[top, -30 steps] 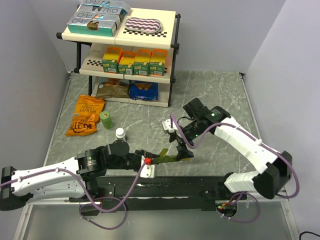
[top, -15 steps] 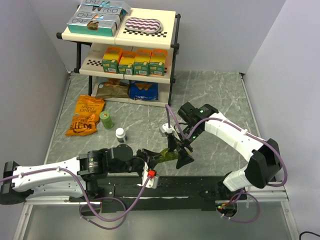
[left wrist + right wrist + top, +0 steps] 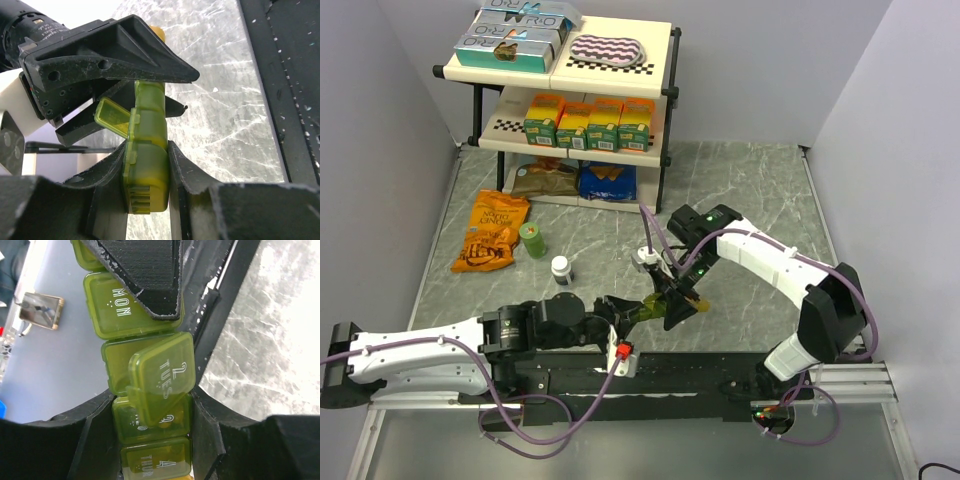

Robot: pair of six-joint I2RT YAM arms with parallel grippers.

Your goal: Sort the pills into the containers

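The containers (image 3: 650,306) are one olive-to-yellow strip of day boxes, held above the table near its front edge. My left gripper (image 3: 636,313) is shut on one end of the strip (image 3: 150,110), which sits edge-up between the left gripper's (image 3: 146,152) two fingers. The TUES lid (image 3: 165,372) stands open; MON (image 3: 125,310) and THUR are shut. My right gripper (image 3: 152,412) has its fingers pressed on both sides of the strip at the WED box, where a yellowish shape (image 3: 168,423) shows inside. From above, the right gripper (image 3: 678,302) reaches down onto the strip. No loose pills show.
A green bottle (image 3: 532,240) and a white-capped bottle (image 3: 560,268) stand left of centre, beside an orange snack bag (image 3: 492,232). A three-tier shelf (image 3: 570,90) with boxes and packets fills the back. A black rail (image 3: 700,372) runs along the front edge.
The right gripper moved toward the table's front onto the strip and closed from wide open to clasp it. The left arm shifted slightly, still holding the strip.
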